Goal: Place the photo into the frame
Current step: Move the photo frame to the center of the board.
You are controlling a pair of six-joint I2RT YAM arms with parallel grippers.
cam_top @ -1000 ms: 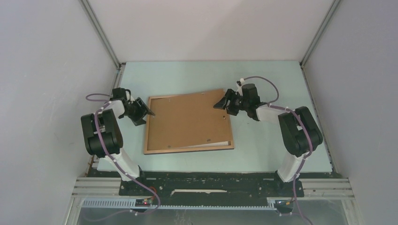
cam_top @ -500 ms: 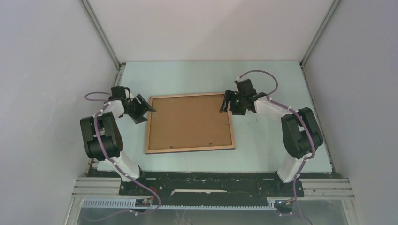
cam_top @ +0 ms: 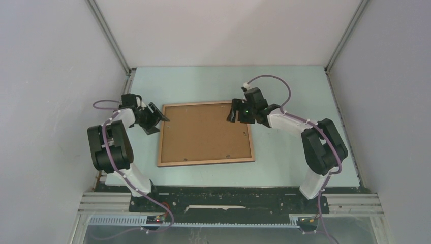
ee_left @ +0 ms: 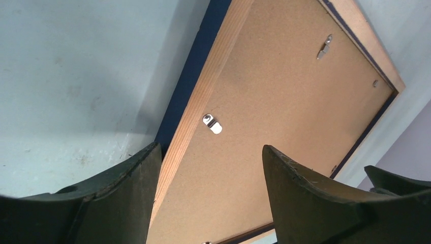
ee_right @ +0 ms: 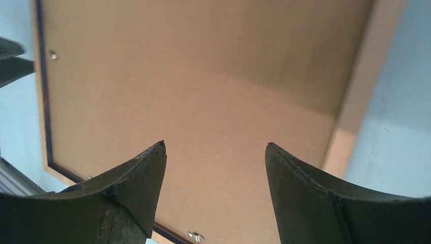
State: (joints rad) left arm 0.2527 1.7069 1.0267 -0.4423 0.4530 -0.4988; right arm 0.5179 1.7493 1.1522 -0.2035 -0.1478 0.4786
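Brown backing board (cam_top: 205, 132) fills the frame (cam_top: 161, 136), lying back-up on the table (cam_top: 284, 86), photo unseen; left gripper (cam_top: 160, 125) at 10 o'clock and right gripper (cam_top: 233, 113) at 2 o'clock hang wide open, empty, probably to steady it.

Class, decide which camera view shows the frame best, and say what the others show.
Top external: the frame lies flat with all four rails visible. The left wrist view shows only a cropped part, with rails and a navy edge beside the backing board. The right wrist view shows mostly board, with the rails cut off.
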